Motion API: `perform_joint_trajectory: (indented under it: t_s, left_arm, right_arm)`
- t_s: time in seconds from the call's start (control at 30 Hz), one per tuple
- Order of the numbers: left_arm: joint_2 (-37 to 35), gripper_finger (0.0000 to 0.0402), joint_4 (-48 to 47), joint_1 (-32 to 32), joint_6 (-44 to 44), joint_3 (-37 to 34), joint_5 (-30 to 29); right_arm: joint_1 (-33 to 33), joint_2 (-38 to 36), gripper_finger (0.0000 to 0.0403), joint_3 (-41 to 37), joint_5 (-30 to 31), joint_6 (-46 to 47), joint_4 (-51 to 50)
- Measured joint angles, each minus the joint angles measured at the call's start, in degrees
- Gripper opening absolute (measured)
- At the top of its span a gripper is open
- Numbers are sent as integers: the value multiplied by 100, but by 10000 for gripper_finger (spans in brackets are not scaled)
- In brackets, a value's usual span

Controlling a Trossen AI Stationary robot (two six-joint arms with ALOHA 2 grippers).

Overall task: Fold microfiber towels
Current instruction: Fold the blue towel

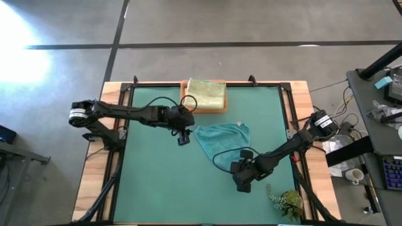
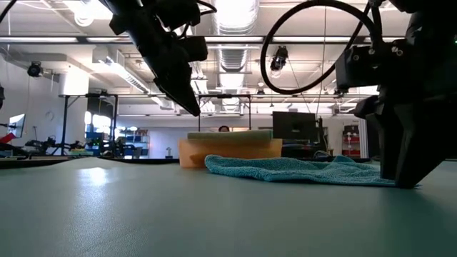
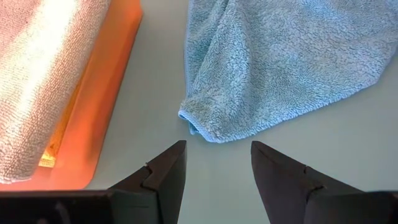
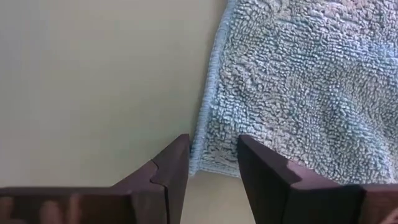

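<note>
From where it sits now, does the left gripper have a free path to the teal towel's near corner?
Probably yes. The left gripper is open, hovering above the mat with the teal towel corner just ahead of its fingers and only bare green mat between. The orange tray sits off to the side, not in the way.

Loose towel (image 1: pixel 223 137) lies mid-mat (image 1: pixel 151 182), before the tray (image 1: pixel 217 108) holding another

The teal towel (image 3: pixel 280 62) was soft cloth with a nubby, looped pile and a stitched edge. At its eleven o'clock, the pale green towel (image 1: pixel 206 93) showed the same fuzzy weave, folded on a smooth plastic tray (image 3: pixel 102 99). The green mat (image 1: pixel 157 176) looked matt and finely grained. The gripper fingers (image 3: pixel 165 171) were dark, smooth plastic.
</note>
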Motion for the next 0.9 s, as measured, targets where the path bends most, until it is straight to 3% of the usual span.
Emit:
perform_joint_trajectory:
  t_s: [0.13,0.37,0.57,0.9]
  left_arm:
    - [0,164,61,-2,-265,-2,0]
    - [0,164,323,-92,-282,-72,-2]
    - [2,164,452,-303,-283,-72,-1]
    - [2,164,1400,-937,-276,-72,-4]
  right_arm:
    - [0,12,117,-3,158,11,21]
    - [-97,-8,18,-3,198,-61,83]
    - [-138,-268,9,119,69,71,11]
    - [-535,-878,9,782,438,240,-739]
